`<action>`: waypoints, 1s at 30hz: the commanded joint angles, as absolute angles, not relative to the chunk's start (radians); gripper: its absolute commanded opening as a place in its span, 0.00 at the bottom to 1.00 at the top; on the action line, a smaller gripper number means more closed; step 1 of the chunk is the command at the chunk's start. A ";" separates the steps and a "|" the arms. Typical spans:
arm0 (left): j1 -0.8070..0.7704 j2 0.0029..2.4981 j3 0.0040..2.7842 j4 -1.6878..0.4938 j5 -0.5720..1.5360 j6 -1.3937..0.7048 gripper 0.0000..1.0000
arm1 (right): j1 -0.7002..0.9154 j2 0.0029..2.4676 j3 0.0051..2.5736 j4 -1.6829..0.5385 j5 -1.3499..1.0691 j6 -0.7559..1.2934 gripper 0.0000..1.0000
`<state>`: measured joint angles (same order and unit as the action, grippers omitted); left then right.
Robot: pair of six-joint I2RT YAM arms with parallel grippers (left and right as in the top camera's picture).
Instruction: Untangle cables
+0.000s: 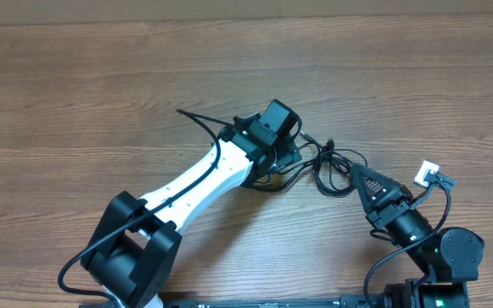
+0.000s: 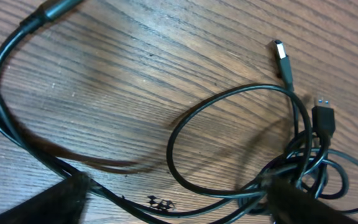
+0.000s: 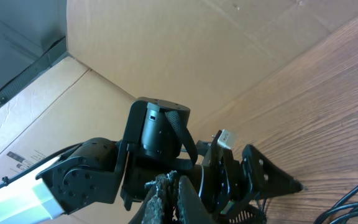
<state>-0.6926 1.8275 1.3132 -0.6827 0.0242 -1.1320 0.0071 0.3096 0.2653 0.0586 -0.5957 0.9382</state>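
The cables (image 1: 332,167) are thin black cords lying tangled on the wooden table, right of centre. In the left wrist view the cables (image 2: 229,143) form loops, with a USB plug (image 2: 283,56) and a second plug (image 2: 324,118) at the right. My left gripper (image 2: 179,208) stands open low over them, and two strands run across the gap between its fingers (image 2: 300,202). In the overhead view the left gripper (image 1: 285,161) sits at the tangle's left edge. My right gripper (image 1: 359,175) is shut and empty, its tip at the tangle's right side; its fingers (image 3: 176,193) are pressed together.
A white connector (image 1: 424,174) is mounted on the right arm. A cardboard wall (image 3: 185,56) lines the table's far side. The left arm (image 1: 204,180) crosses the table from the front left. Bare wood (image 1: 101,85) stretches left and behind.
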 commanded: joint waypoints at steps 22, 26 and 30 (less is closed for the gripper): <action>-0.702 1.952 1.289 -0.663 0.090 -1.436 0.93 | 0.004 0.304 0.289 0.057 -0.581 0.934 0.04; -0.702 1.999 1.289 -0.616 0.147 -1.436 0.92 | 0.004 0.304 0.289 0.057 -0.581 0.934 0.04; -0.702 2.025 1.289 -0.601 0.158 -1.436 0.90 | 0.004 0.304 0.289 0.057 -0.581 0.934 0.04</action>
<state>-0.6945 1.9835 1.2987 -0.6056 0.1158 -1.4193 0.0071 0.3092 0.2649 0.0582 -0.5941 0.9386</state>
